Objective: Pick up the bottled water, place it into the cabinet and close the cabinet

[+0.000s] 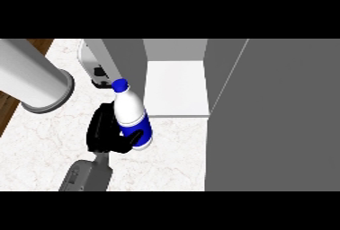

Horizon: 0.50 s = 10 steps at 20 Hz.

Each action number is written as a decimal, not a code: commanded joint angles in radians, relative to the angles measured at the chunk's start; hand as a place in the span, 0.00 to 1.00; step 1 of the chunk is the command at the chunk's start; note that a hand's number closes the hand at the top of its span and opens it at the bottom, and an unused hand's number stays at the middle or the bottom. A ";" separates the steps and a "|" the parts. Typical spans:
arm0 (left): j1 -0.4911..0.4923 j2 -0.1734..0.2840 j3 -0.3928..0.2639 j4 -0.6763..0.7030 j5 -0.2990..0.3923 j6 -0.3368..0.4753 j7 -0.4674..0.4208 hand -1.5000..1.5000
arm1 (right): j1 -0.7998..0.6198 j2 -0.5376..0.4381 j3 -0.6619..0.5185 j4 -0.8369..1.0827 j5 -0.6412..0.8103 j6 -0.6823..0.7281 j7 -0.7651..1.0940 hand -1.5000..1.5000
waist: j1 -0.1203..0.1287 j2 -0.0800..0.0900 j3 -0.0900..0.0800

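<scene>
The bottled water [130,111] is white with a blue cap and a blue band at its base. It leans with the cap toward the far side, just left of the open cabinet. My left hand [104,131] is shut on its lower part, fingers on the left and thumb across the blue band. The cabinet's white shelf [176,87] lies just right of the bottle's cap. Its grey door [272,117] stands open at the right. My right hand shows nowhere.
A thick grey-white cylinder [30,74] slants in from the upper left over the marble counter [40,148]. A small white and black appliance [96,72] stands behind the bottle, beside the cabinet's left wall [123,58]. The counter's left edge borders wood.
</scene>
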 commanded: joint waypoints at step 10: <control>-0.378 -0.004 -0.159 0.134 -0.107 0.385 0.057 1.00 | -0.009 -0.003 0.021 0.016 0.016 -0.022 0.004 0.00 | -0.010 0.001 0.000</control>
